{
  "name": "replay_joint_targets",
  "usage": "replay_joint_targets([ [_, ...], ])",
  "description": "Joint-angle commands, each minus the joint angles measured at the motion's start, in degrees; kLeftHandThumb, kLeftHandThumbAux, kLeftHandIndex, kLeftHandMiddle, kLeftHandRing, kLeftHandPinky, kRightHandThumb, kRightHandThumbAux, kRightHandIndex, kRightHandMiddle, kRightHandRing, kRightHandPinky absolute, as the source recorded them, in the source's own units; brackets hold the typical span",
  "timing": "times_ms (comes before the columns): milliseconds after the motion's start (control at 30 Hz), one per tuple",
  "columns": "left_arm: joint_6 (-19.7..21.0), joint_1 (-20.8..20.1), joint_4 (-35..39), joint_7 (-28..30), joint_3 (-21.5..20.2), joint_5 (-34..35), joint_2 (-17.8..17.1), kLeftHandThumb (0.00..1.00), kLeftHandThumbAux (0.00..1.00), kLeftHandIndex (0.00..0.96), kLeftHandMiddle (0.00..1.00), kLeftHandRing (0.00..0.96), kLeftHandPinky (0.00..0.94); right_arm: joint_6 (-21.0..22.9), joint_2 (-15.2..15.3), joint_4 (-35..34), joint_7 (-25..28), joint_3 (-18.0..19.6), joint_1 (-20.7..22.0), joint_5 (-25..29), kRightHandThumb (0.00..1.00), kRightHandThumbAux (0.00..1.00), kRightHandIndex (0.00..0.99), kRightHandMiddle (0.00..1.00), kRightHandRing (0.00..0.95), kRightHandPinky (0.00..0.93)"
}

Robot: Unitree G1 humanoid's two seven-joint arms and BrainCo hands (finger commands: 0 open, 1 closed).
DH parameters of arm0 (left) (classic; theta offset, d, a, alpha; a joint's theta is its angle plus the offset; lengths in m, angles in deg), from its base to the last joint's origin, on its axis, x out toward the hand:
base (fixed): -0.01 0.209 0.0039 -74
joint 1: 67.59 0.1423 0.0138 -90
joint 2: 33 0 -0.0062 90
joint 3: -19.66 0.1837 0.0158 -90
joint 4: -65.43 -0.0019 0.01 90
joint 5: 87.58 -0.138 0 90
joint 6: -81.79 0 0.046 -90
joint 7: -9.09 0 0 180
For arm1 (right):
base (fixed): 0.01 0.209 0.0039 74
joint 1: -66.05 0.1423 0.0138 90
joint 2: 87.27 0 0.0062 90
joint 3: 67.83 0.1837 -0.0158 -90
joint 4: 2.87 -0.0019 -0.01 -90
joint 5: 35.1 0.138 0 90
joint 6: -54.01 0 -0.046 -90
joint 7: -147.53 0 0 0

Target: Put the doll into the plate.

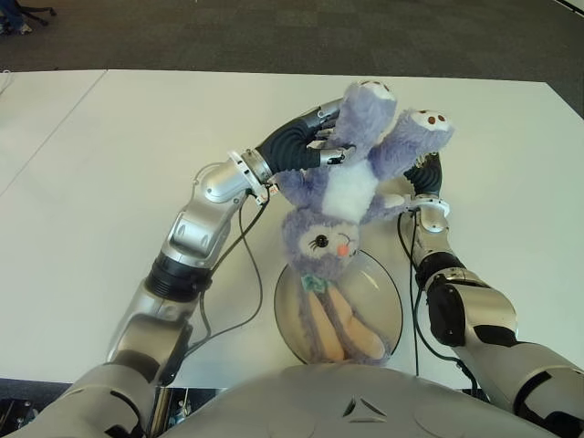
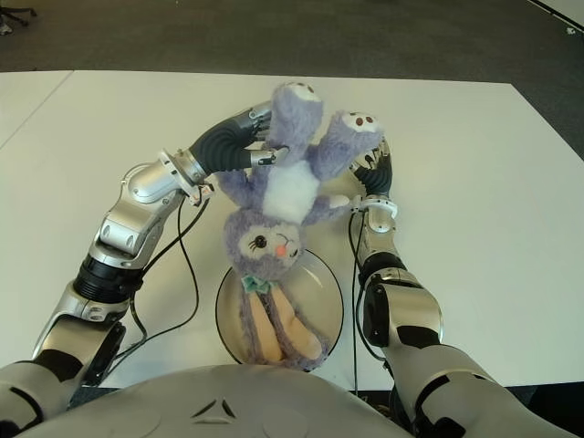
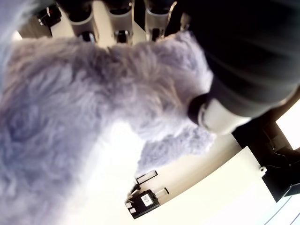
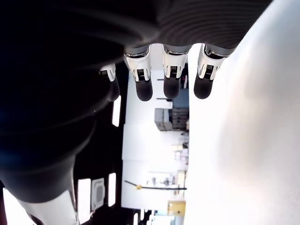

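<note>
White bench [image 1: 82, 182] filling most of the frame, dark carpet along the top edge. At centre, hanging upside down, a purple plush rabbit doll [image 1: 342, 205]: feet at upper centre, white belly below them, face and teal bow lower, long orange-lined ears draping down onto a clear plate [image 1: 383, 297] at lower centre. Ear tips apparently touching the plate; body and head raised above it. Left hand [image 1: 324, 137] reaching in from centre left, fingers curled around one leg and gripping it, purple fur pressed against the fingertips [image 3: 119, 14] in the wrist view. Right hand [image 1: 422, 173] showing at centre right, just beside the other leg, mostly hidden behind the plush; in its wrist view, fingers extended with nothing between them, so seemingly relaxed and empty. Judging by the drape: light, soft and floppy, nothing fragile, fuzzy rather than slippery, likely to fold and flop on release. Leg grip sound enough; torso a firmer hold for keeping it from swinging. Placement looks partly done: doll lined up over the plate, lowering and release remaining.
</note>
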Motion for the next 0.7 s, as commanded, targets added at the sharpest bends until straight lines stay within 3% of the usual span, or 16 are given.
replay_joint_targets([
  [33,-2.39,-0.66,-5.46,-1.18,2.50,-5.06,1.14,0.814,0.678,0.392,0.484,0.510,0.553,1.79,-5.45,8.06,1.42,0.90,-15.38,0.34,0.124,0.796,0.065,0.000,0.000,0.000],
  [67,-2.71,-0.79,-5.75,-1.30,2.42,-5.39,1.33,0.830,0.674,0.388,0.543,0.611,0.641,1.75,-5.51,8.06,1.47,1.05,-15.37,0.45,0.128,0.800,0.069,0.000,0.000,0.000],
  [100,-2.95,-0.93,-5.91,-1.63,2.24,-5.81,1.50,0.833,0.673,0.387,0.557,0.636,0.664,1.67,-5.62,8.07,1.48,1.23,-15.34,0.58,0.129,0.801,0.071,0.000,0.000,0.000],
  [133,-3.13,-1.02,-6.03,-1.84,2.08,-6.15,1.64,0.837,0.671,0.392,0.561,0.713,0.753,1.62,-5.71,8.07,1.49,1.38,-15.32,0.66,0.132,0.809,0.085,0.000,0.000,0.000],
  [200,-2.77,-1.19,-5.86,-2.93,1.65,-6.96,2.07,0.841,0.668,0.401,0.561,0.762,0.824,1.74,-5.99,8.09,1.07,1.41,-15.14,0.54,0.137,0.818,0.106,0.000,0.000,0.000],
  [633,1.71,-0.61,-3.14,-7.55,-2.01,-5.58,5.86,0.848,0.667,0.403,0.550,0.807,0.833,1.60,-6.14,8.02,-0.15,1.35,-15.15,0.11,0.151,0.859,0.183,0.016,0.000,0.000],
  [700,4.02,-0.79,-0.26,-8.69,-4.08,-3.68,6.72,0.848,0.668,0.401,0.548,0.813,0.834,1.38,-6.16,8.02,-0.38,1.24,-15.19,-0.05,0.151,0.861,0.196,0.022,0.000,0.000],
])
